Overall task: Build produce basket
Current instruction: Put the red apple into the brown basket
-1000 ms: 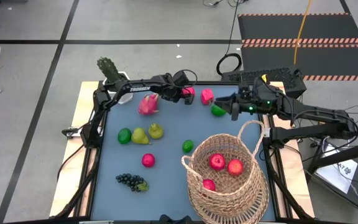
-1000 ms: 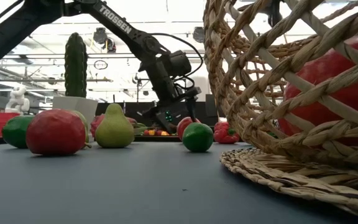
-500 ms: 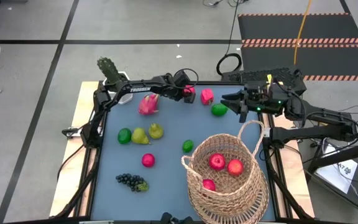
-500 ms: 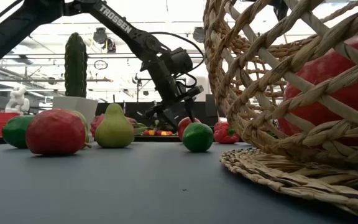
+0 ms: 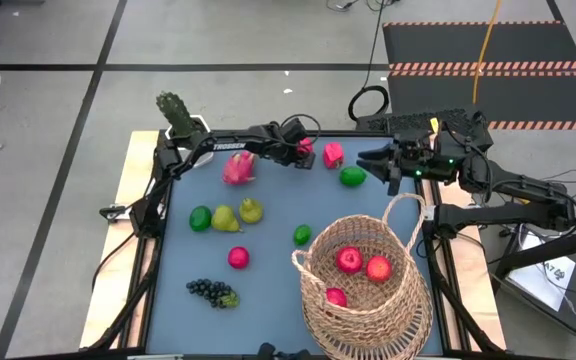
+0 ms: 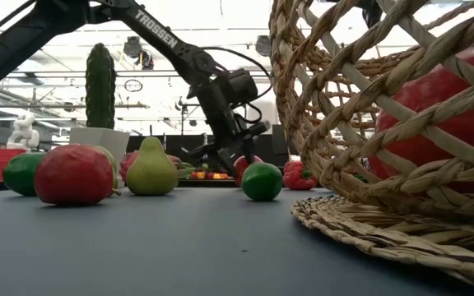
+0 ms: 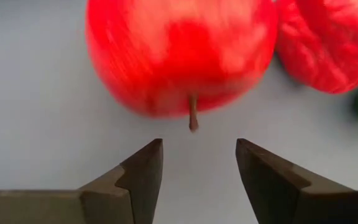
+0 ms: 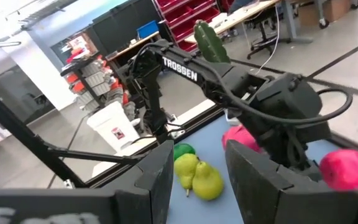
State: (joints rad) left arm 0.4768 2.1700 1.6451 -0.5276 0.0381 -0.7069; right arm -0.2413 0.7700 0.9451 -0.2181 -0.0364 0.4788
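Hovering my left jaws (image 7: pixel 199 163) spread and empty just short of a red apple (image 7: pixel 180 53) at the table's (image 5: pixel 268 275) far edge; right jaws (image 5: pixel 381 170) parted, empty, above a lime (image 5: pixel 352 177). The basket (image 5: pixel 366 290) holds three apples.

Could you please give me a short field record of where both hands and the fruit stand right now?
left hand: open, just short of a red apple at the table's far edge, nothing held
right hand: raised near the lime, empty
basket: three red fruits inside
table: pears, grapes, dragon fruit loose
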